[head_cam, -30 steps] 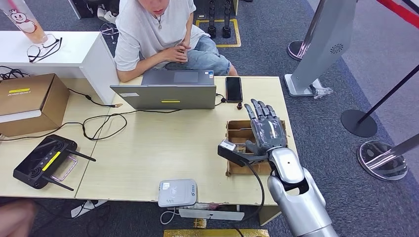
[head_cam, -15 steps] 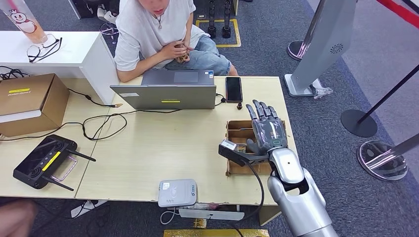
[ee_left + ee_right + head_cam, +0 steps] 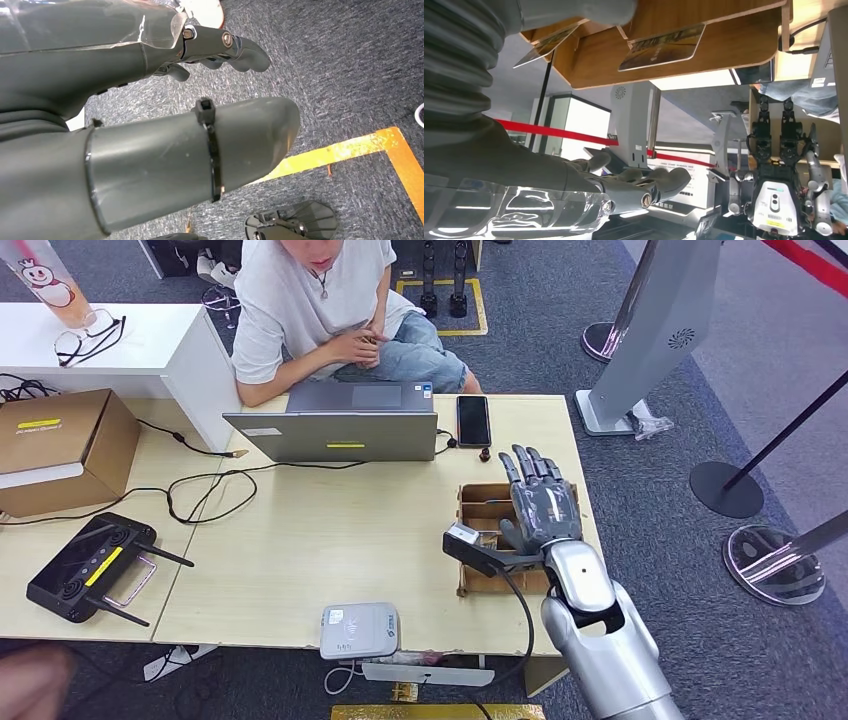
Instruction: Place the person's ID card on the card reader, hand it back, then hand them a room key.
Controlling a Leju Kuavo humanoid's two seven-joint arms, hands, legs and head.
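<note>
White card reader (image 3: pixel 359 630) flat at table's near edge, nothing on it. Room key cards (image 3: pixel 661 46) lie in the brown cardboard tray (image 3: pixel 482 510).

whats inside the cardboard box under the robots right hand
The right wrist view shows two cards in the cardboard box. From the head view the right hand covers most of it.
</note>
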